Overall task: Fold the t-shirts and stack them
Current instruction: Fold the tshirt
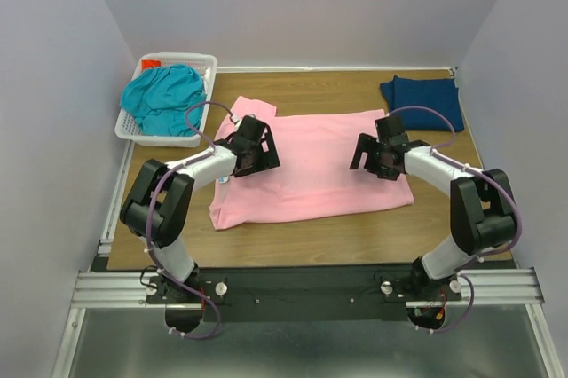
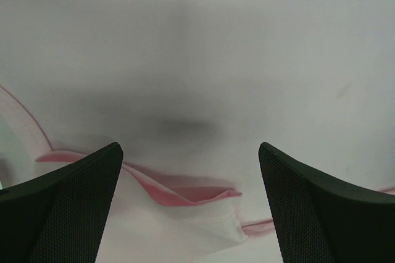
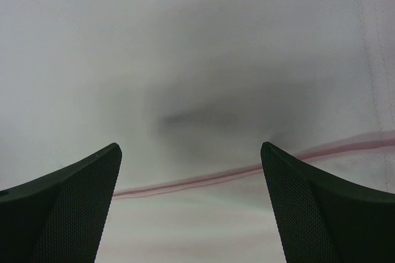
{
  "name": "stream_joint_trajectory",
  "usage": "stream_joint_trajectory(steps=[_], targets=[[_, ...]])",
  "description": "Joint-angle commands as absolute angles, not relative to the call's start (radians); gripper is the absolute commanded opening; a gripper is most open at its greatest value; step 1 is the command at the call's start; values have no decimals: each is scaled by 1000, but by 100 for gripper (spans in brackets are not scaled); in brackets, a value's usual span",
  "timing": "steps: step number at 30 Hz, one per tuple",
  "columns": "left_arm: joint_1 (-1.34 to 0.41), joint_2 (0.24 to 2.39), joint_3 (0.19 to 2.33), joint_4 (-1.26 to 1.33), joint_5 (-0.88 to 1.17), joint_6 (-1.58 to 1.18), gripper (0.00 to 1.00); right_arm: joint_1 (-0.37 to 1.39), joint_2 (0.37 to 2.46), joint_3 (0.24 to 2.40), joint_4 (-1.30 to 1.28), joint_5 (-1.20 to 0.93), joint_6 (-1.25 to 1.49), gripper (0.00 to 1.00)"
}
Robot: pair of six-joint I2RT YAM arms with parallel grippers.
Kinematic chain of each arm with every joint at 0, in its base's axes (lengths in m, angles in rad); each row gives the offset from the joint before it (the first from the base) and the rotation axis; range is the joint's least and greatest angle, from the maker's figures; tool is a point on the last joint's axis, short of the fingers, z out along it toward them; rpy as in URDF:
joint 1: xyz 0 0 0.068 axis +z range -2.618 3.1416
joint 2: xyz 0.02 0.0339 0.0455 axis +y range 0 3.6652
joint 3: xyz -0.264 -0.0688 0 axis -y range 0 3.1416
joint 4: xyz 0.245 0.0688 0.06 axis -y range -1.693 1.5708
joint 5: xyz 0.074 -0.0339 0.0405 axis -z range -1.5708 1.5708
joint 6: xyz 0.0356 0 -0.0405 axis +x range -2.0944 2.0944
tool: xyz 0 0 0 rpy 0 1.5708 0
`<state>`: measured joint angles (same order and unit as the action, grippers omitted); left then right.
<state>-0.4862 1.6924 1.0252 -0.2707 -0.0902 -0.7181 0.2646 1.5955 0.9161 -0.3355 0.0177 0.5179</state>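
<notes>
- The pink t-shirt (image 1: 311, 169) is lying spread flat on the wooden table (image 1: 293, 240), with one sleeve sticking out at its far-left corner.
- The white basket (image 1: 191, 60), far-left of the pink t-shirt, is holding a crumpled teal t-shirt (image 1: 164, 98).
- The navy t-shirt (image 1: 423, 101) is sitting folded, far-right of the pink t-shirt and apart from it.
- The left gripper (image 1: 264, 158) is hanging over the pink t-shirt's left part, released and grasping nothing.
- The right gripper (image 1: 366, 158) is hanging over its right part, likewise released.
</notes>
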Motion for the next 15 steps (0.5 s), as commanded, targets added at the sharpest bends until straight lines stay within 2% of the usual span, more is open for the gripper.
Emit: stream_joint_trajectory(steps=[1, 7, 15], targets=[[-489, 1694, 965, -238, -63, -715, 98, 270, 1582, 879, -319, 58, 511, 100], [-502, 1632, 835, -230, -61, -761, 98, 270, 1511, 743, -319, 60, 534, 100], [-571, 1494, 720, -293, -75, -848, 98, 290, 1312, 568, -321, -20, 583, 100]])
